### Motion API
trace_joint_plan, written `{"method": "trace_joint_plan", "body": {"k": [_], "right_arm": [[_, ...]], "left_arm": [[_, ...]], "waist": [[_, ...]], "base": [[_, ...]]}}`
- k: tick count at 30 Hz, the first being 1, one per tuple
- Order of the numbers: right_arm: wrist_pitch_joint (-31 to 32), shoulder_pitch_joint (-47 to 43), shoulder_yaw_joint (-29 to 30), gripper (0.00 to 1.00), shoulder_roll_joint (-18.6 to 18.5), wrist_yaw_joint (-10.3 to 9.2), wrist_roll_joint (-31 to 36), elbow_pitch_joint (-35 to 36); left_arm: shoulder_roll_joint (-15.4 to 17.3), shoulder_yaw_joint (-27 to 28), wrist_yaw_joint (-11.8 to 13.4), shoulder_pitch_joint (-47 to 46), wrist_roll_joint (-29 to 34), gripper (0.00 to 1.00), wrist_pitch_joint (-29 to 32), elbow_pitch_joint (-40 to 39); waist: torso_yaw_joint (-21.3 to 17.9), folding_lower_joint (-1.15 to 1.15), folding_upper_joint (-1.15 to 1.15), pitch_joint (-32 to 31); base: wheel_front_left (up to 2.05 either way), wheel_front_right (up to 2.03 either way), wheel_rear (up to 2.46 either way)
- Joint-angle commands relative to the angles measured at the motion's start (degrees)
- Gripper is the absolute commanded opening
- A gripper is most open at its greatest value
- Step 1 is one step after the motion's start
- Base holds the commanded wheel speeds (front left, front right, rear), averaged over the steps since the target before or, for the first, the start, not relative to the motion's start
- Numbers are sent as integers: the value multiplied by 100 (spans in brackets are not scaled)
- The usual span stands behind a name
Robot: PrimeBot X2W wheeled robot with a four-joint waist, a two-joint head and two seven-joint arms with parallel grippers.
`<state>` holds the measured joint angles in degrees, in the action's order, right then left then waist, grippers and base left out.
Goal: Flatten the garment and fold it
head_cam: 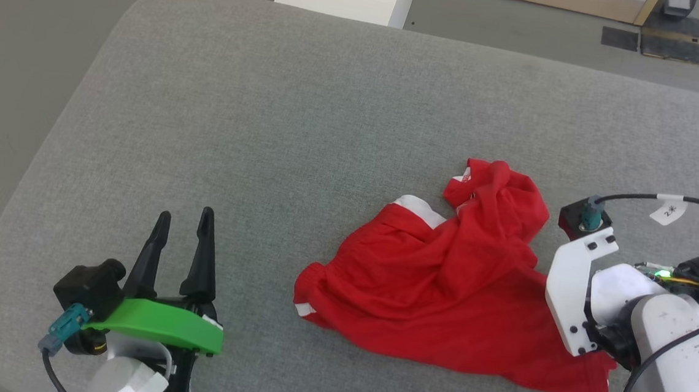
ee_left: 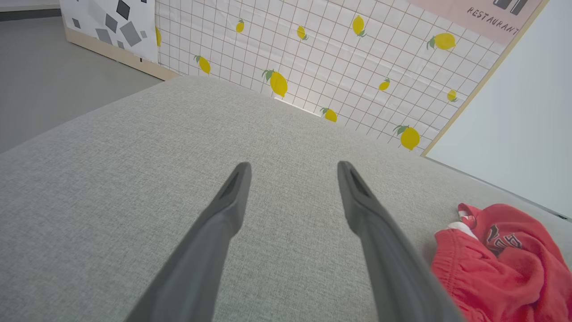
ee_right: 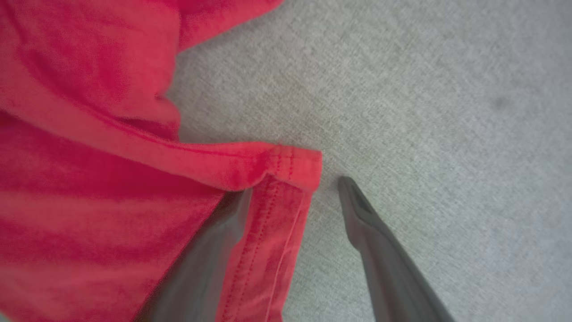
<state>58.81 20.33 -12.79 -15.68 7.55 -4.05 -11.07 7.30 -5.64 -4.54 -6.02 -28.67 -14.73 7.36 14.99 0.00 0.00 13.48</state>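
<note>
— Left gripper (head_cam: 186,212): how is it seen?
— It is seen at the lower left of the head view, over the grey pad (head_cam: 268,123). Its 2 fingers are spread apart and nothing is held between them. It is placed well apart from the garment.
— Where is the garment (head_cam: 441,288) found?
— It is found crumpled on the right part of the pad, red with white trim at some edges. A bunched heap is raised at its far side, and the rest is spread toward the near edge.
— And the right gripper (ee_right: 292,190)?
— Its jaws are parted at the garment's right edge. In the right wrist view a stitched hem corner is seen between the 2 fingers. The tip of 1 finger is hidden under the hem fold, while the other is set on bare pad just beside it. The hem is not clamped.
</note>
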Motion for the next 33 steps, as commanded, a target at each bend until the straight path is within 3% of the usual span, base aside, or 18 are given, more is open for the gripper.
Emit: {"method": "trace_joint_plan", "body": {"k": [1, 9, 22, 23, 24, 33], "right_arm": [[70, -63, -106, 0, 1, -6, -84, -170], [43, 605, 327, 0, -173, -6, -21, -247], [-740, 1769, 950, 0, 105, -6, 685, -1214], [-792, 1797, 955, 39, 130, -6, 712, -1294], [-861, 1817, 965, 100, 163, -6, 720, -1359], [-1760, 1626, 1435, 100, 539, -6, 167, -1357]], "left_arm": [[-44, 37, -49, -117, 102, 100, -27, 29], [-203, 30, -196, -320, 162, 100, -27, 180], [-329, -119, -283, -670, 147, 100, -27, 378], [-336, -124, -285, -680, 141, 100, -27, 397], [-340, -118, -287, -679, 140, 100, -27, 416], [-279, -165, -293, -580, 155, 100, -27, 598]], "waist": [[40, 0, 0, 57], [159, 0, 0, 312], [461, 0, 0, 783], [462, 0, 0, 781], [444, 0, 0, 761], [98, 0, 0, 176]], "base": [[0, 0, 0], [0, 0, 0], [0, 0, 0], [0, 0, 0], [0, 0, 0], [0, 0, 0]]}}
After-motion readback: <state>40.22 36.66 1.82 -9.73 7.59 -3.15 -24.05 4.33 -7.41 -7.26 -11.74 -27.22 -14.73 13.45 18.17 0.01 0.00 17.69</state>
